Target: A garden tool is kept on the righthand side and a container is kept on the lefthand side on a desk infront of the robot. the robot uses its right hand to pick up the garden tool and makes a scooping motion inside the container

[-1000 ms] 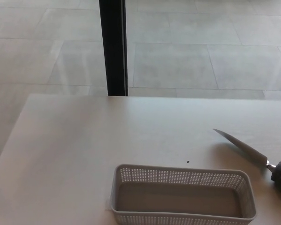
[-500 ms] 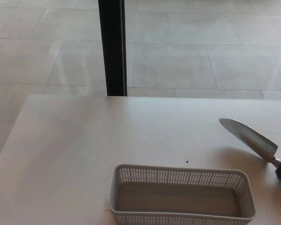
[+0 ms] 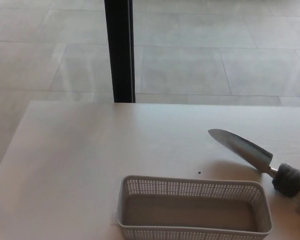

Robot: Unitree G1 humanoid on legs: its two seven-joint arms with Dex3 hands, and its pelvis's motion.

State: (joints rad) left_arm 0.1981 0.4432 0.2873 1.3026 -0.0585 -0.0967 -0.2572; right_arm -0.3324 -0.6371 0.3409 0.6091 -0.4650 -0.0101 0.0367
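A pale worktop [image 3: 79,165] fills the lower half of the frame, with grey floor tiles and a dark vertical post [image 3: 119,50] beyond it at the upper left. At the bottom centre sits a grey perforated basket [image 3: 192,189], empty, its long side running left to right. At the right, a trowel [image 3: 242,149] with a shiny pointed metal blade hangs in the air above the worktop, casting a soft shadow below it; its tip points to the upper left and its grey grip end sits at the right edge of the frame. Compared with half a second ago, the blade has travelled left and its tip now reaches further towards the middle of the frame, above and just behind the basket's right end. A second ago it showed nearly edge-on as a thin sliver; now its broad face is turned to the camera. This suggests the tool is lifted and being carried towards the basket, with the scoop itself not yet begun. The right hand is out of frame beyond the right edge, so its grasp cannot be seen, though the raised tool implies it is held. The left hand is not in view.
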